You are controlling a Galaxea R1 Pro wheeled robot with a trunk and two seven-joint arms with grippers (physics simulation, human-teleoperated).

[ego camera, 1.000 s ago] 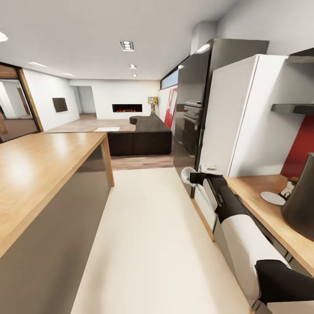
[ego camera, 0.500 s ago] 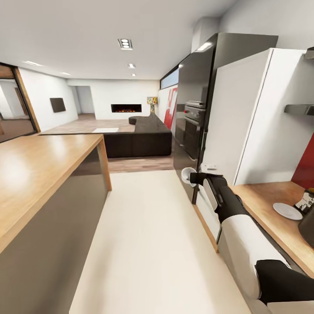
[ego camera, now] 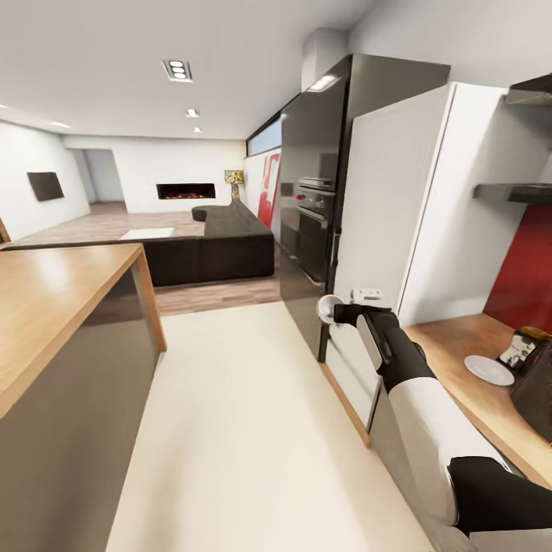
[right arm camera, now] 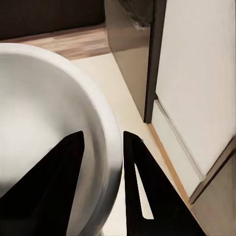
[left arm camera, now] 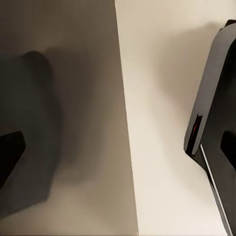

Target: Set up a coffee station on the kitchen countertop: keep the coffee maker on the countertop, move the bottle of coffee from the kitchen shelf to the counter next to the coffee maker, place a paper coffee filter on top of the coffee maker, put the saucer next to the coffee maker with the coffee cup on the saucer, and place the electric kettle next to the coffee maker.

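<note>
Right jaws [right arm camera: 101,182] pinch the cup's [right arm camera: 54,132] thin rim, one inside, one outside: light, stiff, glossy, likely slippery and breakable. The saucer [ego camera: 488,370] waits on the counter [ego camera: 452,345] at three o'clock. Left jaws: open, empty.

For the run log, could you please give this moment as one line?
right gripper: shut on cup | saucer: on countertop, bare

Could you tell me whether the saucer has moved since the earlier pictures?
No. The saucer lies beside the bottle of coffee on the kitchen countertop as before; the camera turned.
</note>
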